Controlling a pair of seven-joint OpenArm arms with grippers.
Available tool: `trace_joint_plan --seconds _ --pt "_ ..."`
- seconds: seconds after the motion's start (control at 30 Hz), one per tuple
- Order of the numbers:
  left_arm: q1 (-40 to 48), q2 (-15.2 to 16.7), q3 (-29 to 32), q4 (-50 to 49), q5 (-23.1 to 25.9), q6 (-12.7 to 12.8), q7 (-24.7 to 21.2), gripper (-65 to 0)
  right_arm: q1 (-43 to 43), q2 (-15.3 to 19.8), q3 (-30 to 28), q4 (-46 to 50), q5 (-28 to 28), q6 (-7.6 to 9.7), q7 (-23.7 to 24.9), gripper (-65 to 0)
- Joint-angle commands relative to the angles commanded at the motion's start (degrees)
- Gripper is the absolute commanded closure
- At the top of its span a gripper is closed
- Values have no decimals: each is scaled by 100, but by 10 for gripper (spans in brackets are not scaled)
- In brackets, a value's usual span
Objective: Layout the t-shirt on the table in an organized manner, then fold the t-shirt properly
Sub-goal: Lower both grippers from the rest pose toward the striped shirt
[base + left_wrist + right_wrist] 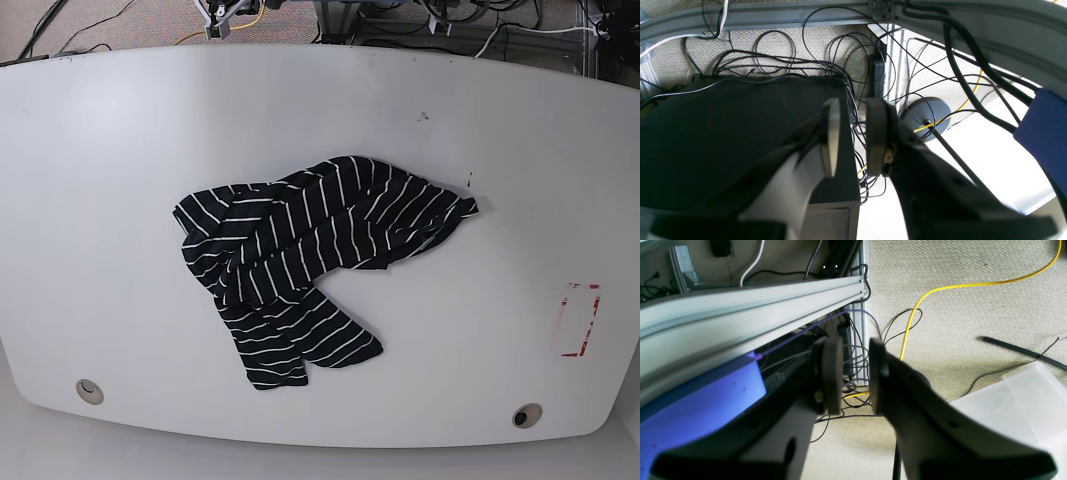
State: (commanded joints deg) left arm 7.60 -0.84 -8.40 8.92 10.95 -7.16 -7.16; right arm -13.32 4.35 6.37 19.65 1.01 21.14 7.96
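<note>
My left gripper (853,136) and right gripper (855,375) both hang off the tabletop (120,130) over the carpet, jaws narrowly parted, holding nothing. Nothing is done yet, I judge: the t-shirt (300,265) lies crumpled mid-tabletop, unspread, unfolded. By my right jaws sits a clear plastic bin (1017,400), seemingly empty.

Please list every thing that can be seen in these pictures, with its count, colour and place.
t-shirt: one, black with white stripes, crumpled at the table's middle.
table: one, glossy white.
round holes: two, near the table's near edge.
red outline mark: one, on the table's right side in the base view.
yellow cable: one, on the beige carpet.
left gripper: one, dark, open, over floor cables.
right gripper: one, dark, open, beside an aluminium rail.
</note>
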Motion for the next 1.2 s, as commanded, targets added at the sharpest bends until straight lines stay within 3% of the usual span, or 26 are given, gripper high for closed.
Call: trace_joint_plan --seconds 0.73,0.83,0.97,1.2 --pt "0 -9 9 0 26 0 0 -131 -9 -105 -9 0 -35 -9 0 -140" --pt "18 -18 9 0 18 0 -9 -131 -26 -105 -9 0 -35 -158 0 -138" --pt "35 -18 9 9 18 0 -9 -131 -62 -105 -9 18 -44 -519 9 -138" --pt "176 -26 9 70 9 0 -9 -131 -290 -105 0 334 -44 -607 18 -138"
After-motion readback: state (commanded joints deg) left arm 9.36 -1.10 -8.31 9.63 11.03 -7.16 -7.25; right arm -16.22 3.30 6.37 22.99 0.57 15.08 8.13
